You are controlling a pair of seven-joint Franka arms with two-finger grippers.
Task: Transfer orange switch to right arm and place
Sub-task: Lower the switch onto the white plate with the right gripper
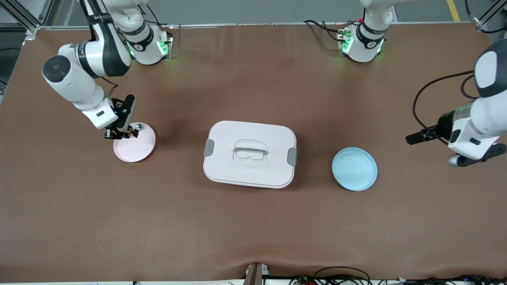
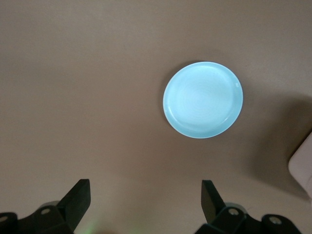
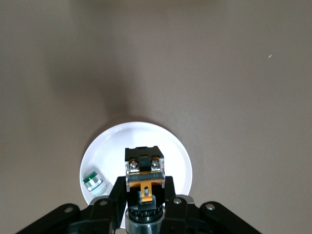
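Observation:
My right gripper (image 1: pixel 121 133) is shut on the orange switch (image 1: pixel 128 132), a small black block with an orange band. It holds the switch well above the pink plate (image 1: pixel 136 152) at the right arm's end of the table. In the right wrist view the switch (image 3: pixel 144 173) sits between the fingers of the right gripper (image 3: pixel 144 191), over the plate (image 3: pixel 109 146). My left gripper (image 1: pixel 414 138) is moving at the left arm's end of the table. In the left wrist view the left gripper (image 2: pixel 146 200) is open and empty.
A small silver part with a green top (image 3: pixel 93 182) lies on the pink plate below the switch, also seen in the front view (image 1: pixel 138 126). A white lidded box (image 1: pixel 249 154) stands mid-table. An empty blue plate (image 1: pixel 354 169) lies toward the left arm's end, also in the left wrist view (image 2: pixel 202 100).

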